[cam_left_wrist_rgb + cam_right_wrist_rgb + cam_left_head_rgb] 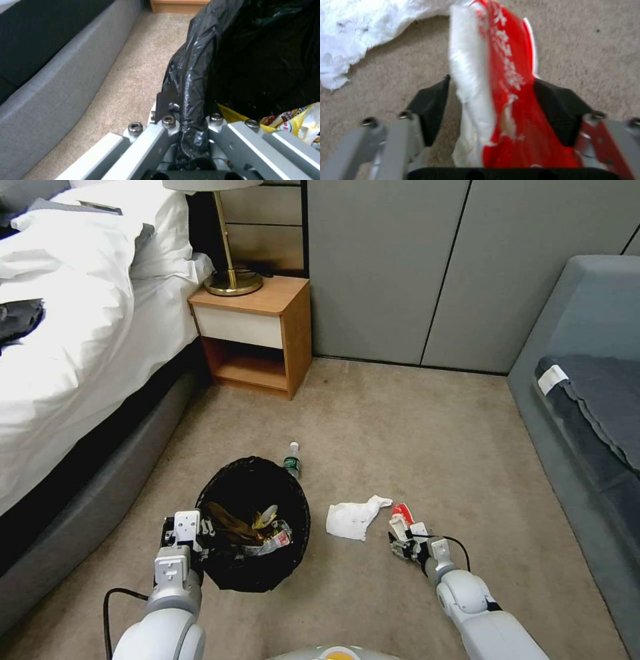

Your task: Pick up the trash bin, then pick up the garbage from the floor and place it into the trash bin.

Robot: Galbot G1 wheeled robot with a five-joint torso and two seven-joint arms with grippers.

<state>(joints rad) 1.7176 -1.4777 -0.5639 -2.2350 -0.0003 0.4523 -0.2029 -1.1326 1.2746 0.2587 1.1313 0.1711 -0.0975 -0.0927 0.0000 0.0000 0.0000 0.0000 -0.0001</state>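
The trash bin (230,573), lined with a black bag, is held tilted above the carpet in front of me with yellow wrappers (265,518) and other litter inside. My left gripper (200,532) is shut on its near-left rim; the left wrist view shows the bag-covered rim (191,82) pinched in that gripper (188,120). To the bin's right, my right gripper (402,535) is low at the floor, open around a red and white wrapper (510,75), with one pad (558,107) against it and a thin gap at the other. A white tissue (353,517) lies just left of it.
A small plastic bottle (292,460) lies on the carpet just behind the bin. The grey bed base (87,513) runs close along the left, and a wooden nightstand (257,337) with a lamp stands at the back. A grey sofa (587,400) borders the right.
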